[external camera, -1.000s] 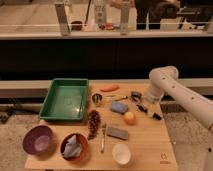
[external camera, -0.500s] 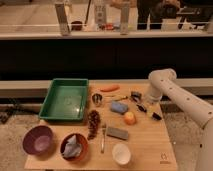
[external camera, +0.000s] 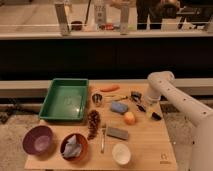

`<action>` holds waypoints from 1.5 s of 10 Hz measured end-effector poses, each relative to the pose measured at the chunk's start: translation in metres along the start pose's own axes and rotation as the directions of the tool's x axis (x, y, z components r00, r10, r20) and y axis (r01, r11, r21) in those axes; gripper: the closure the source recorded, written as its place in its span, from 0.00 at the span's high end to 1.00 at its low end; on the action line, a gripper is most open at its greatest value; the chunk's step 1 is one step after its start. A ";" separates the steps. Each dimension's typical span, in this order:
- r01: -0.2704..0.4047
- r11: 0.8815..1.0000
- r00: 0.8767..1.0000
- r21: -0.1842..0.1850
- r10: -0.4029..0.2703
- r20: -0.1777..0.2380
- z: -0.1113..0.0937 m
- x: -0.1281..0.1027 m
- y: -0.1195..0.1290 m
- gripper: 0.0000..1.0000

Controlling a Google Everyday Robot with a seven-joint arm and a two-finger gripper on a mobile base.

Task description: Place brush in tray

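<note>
The green tray [external camera: 54,102] lies on the left part of the wooden table and holds nothing. A slim black thing over the table's right side, near the right edge, is part of my gripper. My gripper [external camera: 143,106] hangs from the white arm [external camera: 161,84] low over the table, to the right of the blue object and the orange fruit. Whether it touches the brush is not clear. The tray is far to the gripper's left.
Between gripper and tray lie a blue object [external camera: 118,107], an orange fruit [external camera: 129,118], a small metal cup [external camera: 96,98], an orange carrot-like thing [external camera: 109,88] and a pinecone [external camera: 93,122]. In front are a fork [external camera: 103,139], grey block [external camera: 117,133], white cup [external camera: 121,154], purple bowl [external camera: 38,139] and orange-red bowl [external camera: 74,146].
The arm has shifted only slightly and stays low at the table's right side. No object has visibly moved.
</note>
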 end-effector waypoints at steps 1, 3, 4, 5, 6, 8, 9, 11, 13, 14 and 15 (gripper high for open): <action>-0.003 1.000 1.000 -0.003 0.003 -0.001 0.002 0.001 -0.001 0.80; -0.010 1.000 1.000 -0.012 0.010 0.000 0.009 0.004 -0.002 0.80; -0.008 1.000 1.000 -0.016 0.008 -0.001 0.012 0.003 -0.002 0.80; -0.007 1.000 1.000 -0.019 0.007 -0.001 0.014 0.002 -0.003 0.80; -0.008 1.000 1.000 -0.025 0.008 -0.003 0.017 0.001 -0.004 0.80; -0.010 0.999 1.000 -0.033 0.010 -0.004 0.022 0.001 -0.005 0.80; -0.010 0.999 1.000 -0.038 0.009 -0.006 0.025 0.001 -0.006 0.80; -0.005 0.999 1.000 -0.043 0.004 -0.009 0.025 -0.002 -0.007 0.80; -0.005 0.999 1.000 -0.048 0.004 -0.013 0.025 -0.003 -0.009 0.72; -0.004 0.999 1.000 -0.050 0.004 -0.013 0.025 -0.004 -0.010 0.65; -0.003 0.999 1.000 -0.054 0.002 -0.012 0.027 -0.004 -0.010 0.63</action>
